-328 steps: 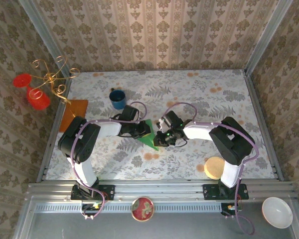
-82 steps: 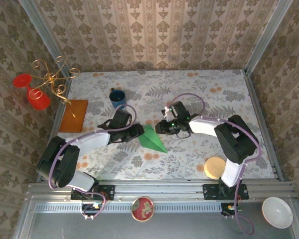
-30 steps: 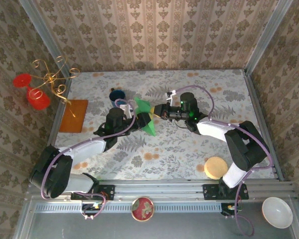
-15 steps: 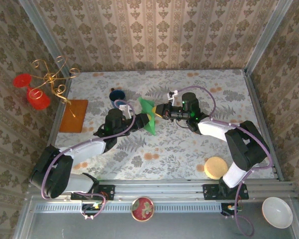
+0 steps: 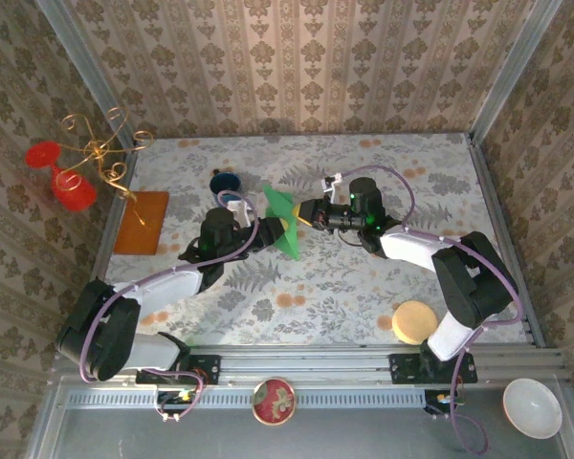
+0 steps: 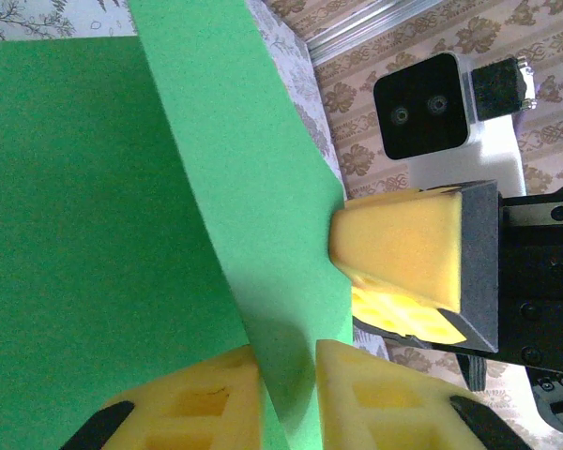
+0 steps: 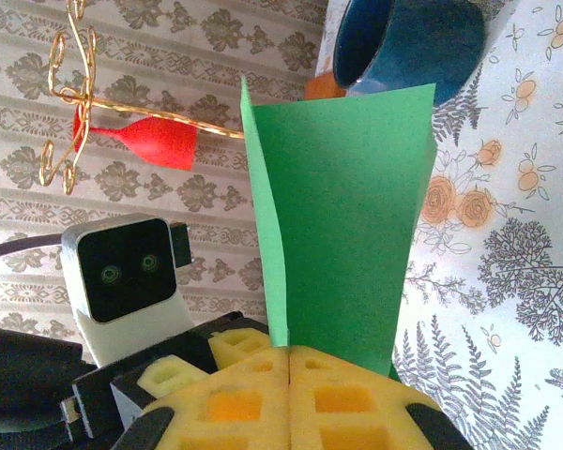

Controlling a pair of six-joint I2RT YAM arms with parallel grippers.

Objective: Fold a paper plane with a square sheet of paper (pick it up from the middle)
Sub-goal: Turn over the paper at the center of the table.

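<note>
Now we hold green paper (image 5: 288, 240) aloft beside the mug (image 5: 226, 182) | right gripper (image 7: 289, 354) clamped on it | left gripper (image 6: 283, 366) part open, fingers either side of it | creasing next

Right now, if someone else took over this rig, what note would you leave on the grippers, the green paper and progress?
Right gripper: shut on the paper plane, pinching one end.
Left gripper: fingers either side of the same paper; firm pinch not confirmable.
Paper plane: held up off the table between both grippers, near the blue mug.
Done: green sheet folded into layers and lifted.
To do: probably finish the wing folds, then set it down; check the left grip first.
</note>
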